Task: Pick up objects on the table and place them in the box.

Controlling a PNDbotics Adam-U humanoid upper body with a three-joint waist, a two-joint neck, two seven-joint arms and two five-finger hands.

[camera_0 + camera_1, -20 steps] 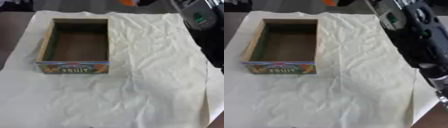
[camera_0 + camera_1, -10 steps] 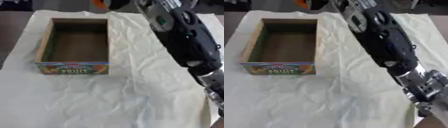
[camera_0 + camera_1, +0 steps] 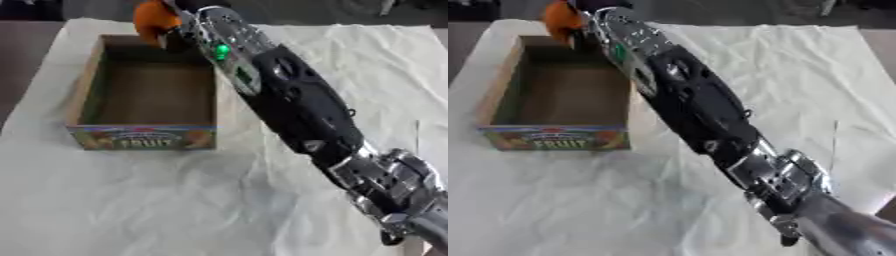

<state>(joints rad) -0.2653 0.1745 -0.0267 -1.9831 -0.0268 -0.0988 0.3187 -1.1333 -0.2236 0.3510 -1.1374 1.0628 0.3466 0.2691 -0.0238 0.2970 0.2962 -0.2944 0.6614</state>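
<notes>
A round orange object (image 3: 154, 22) hangs over the middle of the cardboard fruit box's far edge, and my right hand (image 3: 185, 31) is shut on it. The right arm runs from the lower right corner diagonally up to that edge, and its forearm covers only the far end of the box's right wall. The box is open at the top, has a printed "FRUIT" front panel, and its brown floor shows nothing inside. My left hand shows in neither view.
A crumpled cream cloth (image 3: 131, 200) covers the table under the box. Dark table surface (image 3: 22, 55) shows at the far left beyond the cloth's edge. The cloth's near and right parts carry no objects.
My right arm has swung leftward across the cloth, carrying the orange object from the top middle to above the middle of the box's far edge.
</notes>
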